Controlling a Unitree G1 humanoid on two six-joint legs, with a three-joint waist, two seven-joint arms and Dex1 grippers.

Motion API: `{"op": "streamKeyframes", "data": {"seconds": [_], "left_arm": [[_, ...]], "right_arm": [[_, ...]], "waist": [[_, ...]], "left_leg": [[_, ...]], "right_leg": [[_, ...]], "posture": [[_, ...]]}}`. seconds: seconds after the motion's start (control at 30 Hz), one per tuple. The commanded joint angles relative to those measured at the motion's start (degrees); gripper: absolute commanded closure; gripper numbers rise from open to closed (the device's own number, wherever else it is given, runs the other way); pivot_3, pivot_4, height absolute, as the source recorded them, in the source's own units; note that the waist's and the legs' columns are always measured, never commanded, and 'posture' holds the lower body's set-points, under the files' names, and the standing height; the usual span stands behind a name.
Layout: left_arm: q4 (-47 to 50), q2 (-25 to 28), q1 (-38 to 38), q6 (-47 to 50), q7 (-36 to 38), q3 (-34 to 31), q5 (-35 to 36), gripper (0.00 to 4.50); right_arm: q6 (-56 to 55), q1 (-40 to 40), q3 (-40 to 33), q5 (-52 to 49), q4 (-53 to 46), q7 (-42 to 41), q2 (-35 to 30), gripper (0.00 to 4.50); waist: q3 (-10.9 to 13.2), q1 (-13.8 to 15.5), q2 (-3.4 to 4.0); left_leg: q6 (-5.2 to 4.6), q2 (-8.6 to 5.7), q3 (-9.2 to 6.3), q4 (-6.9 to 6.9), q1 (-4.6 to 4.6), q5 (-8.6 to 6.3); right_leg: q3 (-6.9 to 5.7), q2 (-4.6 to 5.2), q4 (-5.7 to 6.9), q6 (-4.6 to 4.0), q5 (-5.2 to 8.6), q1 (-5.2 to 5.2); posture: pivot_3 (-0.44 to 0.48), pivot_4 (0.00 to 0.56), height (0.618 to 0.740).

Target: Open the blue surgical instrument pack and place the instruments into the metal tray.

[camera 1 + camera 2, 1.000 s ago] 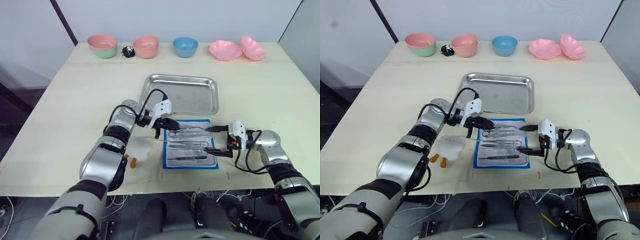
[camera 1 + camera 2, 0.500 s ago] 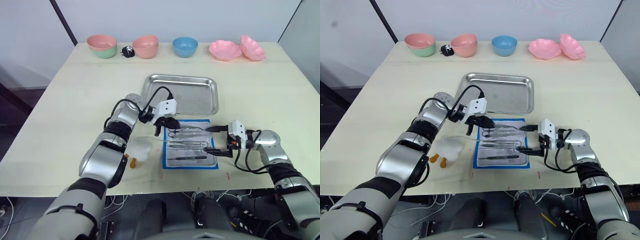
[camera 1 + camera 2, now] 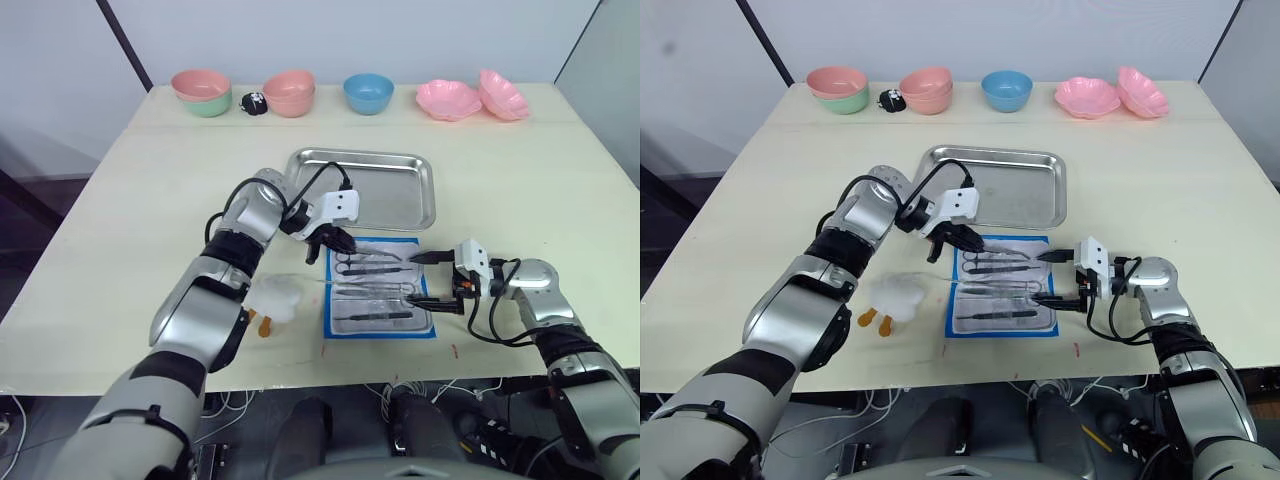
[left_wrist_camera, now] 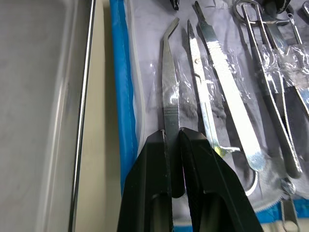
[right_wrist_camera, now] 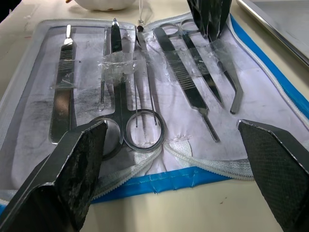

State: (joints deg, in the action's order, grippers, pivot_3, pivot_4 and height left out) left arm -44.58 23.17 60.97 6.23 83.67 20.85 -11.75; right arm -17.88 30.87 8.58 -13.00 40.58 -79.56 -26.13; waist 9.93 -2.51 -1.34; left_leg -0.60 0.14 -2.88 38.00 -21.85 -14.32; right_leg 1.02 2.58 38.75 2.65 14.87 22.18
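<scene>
Pack status: blue surgical instrument pack [image 3: 381, 288] lies open and flat on the table [image 3: 120, 220], white-grey lining up, just in front of the metal tray [image 3: 365, 187], near edge of tray close to the pack's far edge. Instruments [image 5: 145, 72] sit on the lining side by side, under clear film in places: ring-handled scissors, straight tweezers, a scalpel handle, one bent-tip pair of tweezers [image 4: 170, 92] nearest the tray-side border.

My left gripper [image 4: 173, 140] is at the pack's far left corner, fingers nearly closed, pinching the handle end of the bent-tip tweezers. Tip of that tool points away from my wrist; whether it is lifted off the lining, I can't tell.

My right gripper [image 3: 428, 279] is at the pack's right edge, fingers spread wide, nothing between them, one finger toward each end of that edge.

Tray holds no instruments. A white lump with orange bits [image 3: 275, 301] lies left of the pack. Coloured bowls [image 3: 290, 93] are lined up along the table's far edge.
</scene>
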Motion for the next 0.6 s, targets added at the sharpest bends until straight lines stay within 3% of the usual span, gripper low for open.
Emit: {"op": "streamKeyframes", "data": {"seconds": [0.03, 0.6], "left_arm": [[3.8, 1.2, 1.4, 2.2, 0.4, 0.2, 0.1, 4.44], [10.6, 6.6, -0.8, 6.3, 3.2, -0.1, 1.5, 4.44]], "right_arm": [[0.9, -2.2, 3.7, 5.6, 3.5, 0.9, 0.4, 0.00], [0.4, -1.9, 3.6, 5.8, 4.3, 1.0, 0.7, 0.00]], "waist": [[0.0, 0.0, 0.00], [0.0, -0.1, -0.01]], "left_leg": [[0.00, 0.00, -0.01, -0.01, 0.00, 0.00], [0.00, 0.04, 0.01, -0.11, 0.07, 0.00]], "right_leg": [[0.00, 0.00, 0.00, 0.00, 0.00, 0.00], [0.06, -0.02, -0.02, 0.00, 0.00, 0.00]], "posture": [[0.000, 0.150, 0.740], [0.000, 0.150, 0.740]]}}
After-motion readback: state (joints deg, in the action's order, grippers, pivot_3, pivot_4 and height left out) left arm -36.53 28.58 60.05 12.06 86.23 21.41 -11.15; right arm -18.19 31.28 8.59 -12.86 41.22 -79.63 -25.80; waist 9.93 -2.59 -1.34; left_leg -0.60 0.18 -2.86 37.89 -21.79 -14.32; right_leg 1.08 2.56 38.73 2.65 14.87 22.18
